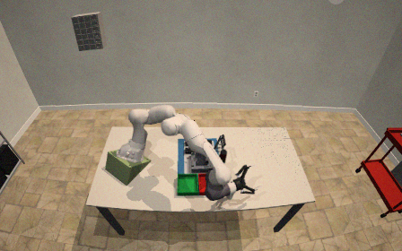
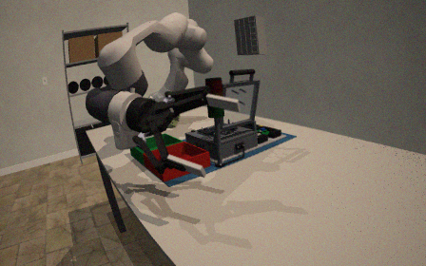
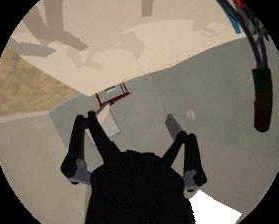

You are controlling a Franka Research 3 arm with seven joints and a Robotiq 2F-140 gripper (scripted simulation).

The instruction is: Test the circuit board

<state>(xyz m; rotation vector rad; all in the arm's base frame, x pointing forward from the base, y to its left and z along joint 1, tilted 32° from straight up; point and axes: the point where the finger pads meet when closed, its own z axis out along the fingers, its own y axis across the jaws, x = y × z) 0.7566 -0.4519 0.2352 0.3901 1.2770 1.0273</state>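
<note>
My gripper (image 1: 247,181) is wide open and empty. It points sideways, out over the bare table top beside the red bin (image 1: 201,183), and also shows in the exterior view (image 2: 220,139) and the wrist view (image 3: 140,123). The tester (image 2: 224,138) stands on the blue mat with its lid (image 2: 241,97) raised upright. The signal tower (image 2: 215,97) stands beside it and looks dark; it also shows in the wrist view (image 3: 262,96). The black tray (image 2: 267,131) lies at the mat's far end. The board is too small to make out.
The green bin (image 1: 187,184) stands next to the red bin at the mat's near end. My arm reaches over the bins and the tester. A green base block (image 1: 126,167) holds the arm at the table's left. A red cart (image 1: 393,170) stands off the table.
</note>
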